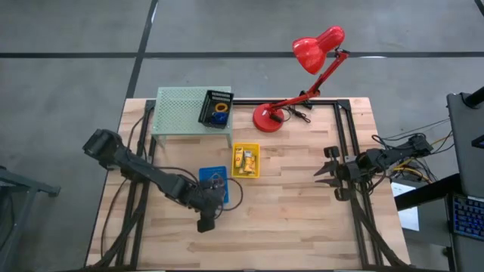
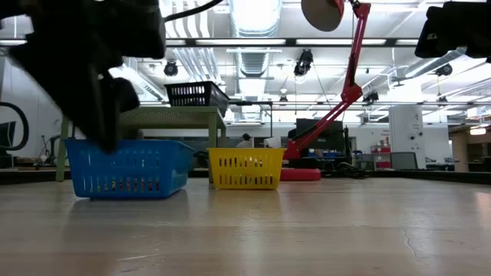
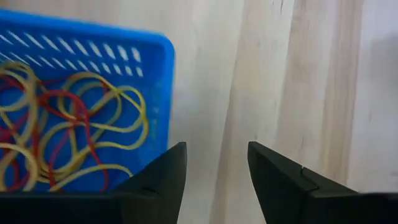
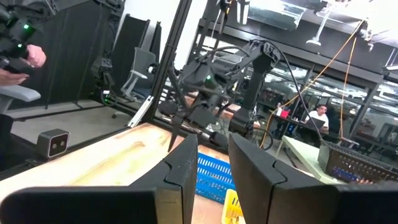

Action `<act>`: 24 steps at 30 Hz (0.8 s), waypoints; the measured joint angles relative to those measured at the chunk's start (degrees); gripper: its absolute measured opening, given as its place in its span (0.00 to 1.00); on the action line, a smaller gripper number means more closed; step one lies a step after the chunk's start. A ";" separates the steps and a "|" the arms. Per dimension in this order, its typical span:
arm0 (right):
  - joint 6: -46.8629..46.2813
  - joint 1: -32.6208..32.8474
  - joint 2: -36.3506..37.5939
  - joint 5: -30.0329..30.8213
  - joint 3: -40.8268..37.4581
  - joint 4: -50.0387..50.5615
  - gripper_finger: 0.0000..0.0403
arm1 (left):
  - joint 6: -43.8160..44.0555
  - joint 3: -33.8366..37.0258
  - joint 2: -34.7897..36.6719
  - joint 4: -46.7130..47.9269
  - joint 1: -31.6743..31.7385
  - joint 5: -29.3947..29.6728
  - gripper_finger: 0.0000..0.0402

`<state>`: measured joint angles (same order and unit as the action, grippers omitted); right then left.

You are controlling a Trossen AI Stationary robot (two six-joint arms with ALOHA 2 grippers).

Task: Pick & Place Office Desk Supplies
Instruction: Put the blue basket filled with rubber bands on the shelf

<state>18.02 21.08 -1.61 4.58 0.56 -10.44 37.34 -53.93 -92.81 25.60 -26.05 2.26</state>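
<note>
Left arm links fill the lower left of the high view, and its left end effector sits at 6 o'clock from the blue basket, just beside the basket's near edge. You will find the yellow basket at 1 o'clock from the blue one, and the black basket on the green mesh shelf at 12 o'clock. The right end effector waits well apart at 3 o'clock, so treat the left arm as the nearer one.

At bench height, note the dark left arm hanging in front of the blue basket's left side, with the yellow basket beside it and the red lamp behind.

From the left wrist, you see the fingers spread with bare bench between them, pinching nothing. The rubber bands lie inside the blue basket, off to the side of one finger; they form loose loops with no single long axis.

From the right wrist, the right end effector's fingers stand slightly parted and empty.
</note>
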 joint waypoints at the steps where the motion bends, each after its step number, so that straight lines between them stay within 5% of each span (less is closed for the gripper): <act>1: 0.00 0.02 0.00 0.02 0.00 -0.02 0.21 | -0.02 0.00 -0.48 0.09 -0.34 0.02 0.43; 13: 0.00 0.00 -0.02 0.00 0.00 0.40 0.21 | 0.20 0.01 -2.28 1.08 -0.47 5.63 0.38; 24: 0.00 0.00 -0.02 0.00 0.00 0.38 0.21 | -1.88 -1.25 -2.00 -0.52 -1.89 2.71 0.35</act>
<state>18.02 21.08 -1.63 4.58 0.56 -10.06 35.46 -55.19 -94.80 25.08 -27.94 4.98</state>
